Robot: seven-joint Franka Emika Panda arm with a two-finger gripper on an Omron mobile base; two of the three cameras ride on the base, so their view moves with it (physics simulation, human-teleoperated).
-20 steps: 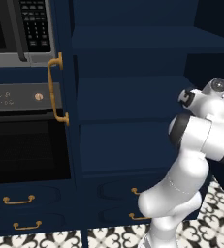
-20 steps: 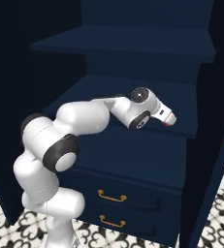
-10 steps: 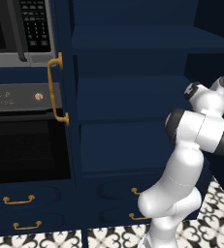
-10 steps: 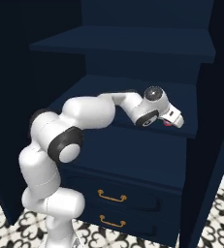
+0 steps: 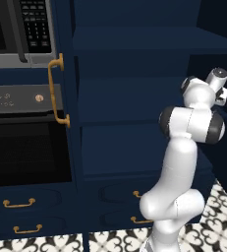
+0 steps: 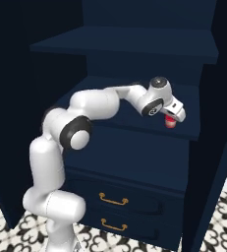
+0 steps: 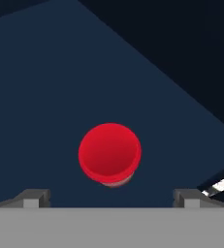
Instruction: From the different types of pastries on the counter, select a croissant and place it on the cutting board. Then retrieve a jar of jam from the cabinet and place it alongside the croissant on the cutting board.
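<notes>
- A microwave (image 5: 21,29) sits at upper left, above an oven (image 5: 26,142) beside a brass handle (image 5: 57,91).
- Navy drawers (image 6: 129,206) with brass pulls (image 6: 112,200) lie below.
- The floor (image 6: 7,224) has black-and-white patterned tiles.

Between the spread fingers (image 7: 36,198), the jam jar (image 7: 110,154) wears a glossy, smooth red lid; beneath them the cabinet shelf (image 7: 45,87) looks matt painted navy; the drawer handles (image 6: 112,200) gleam brass
</notes>
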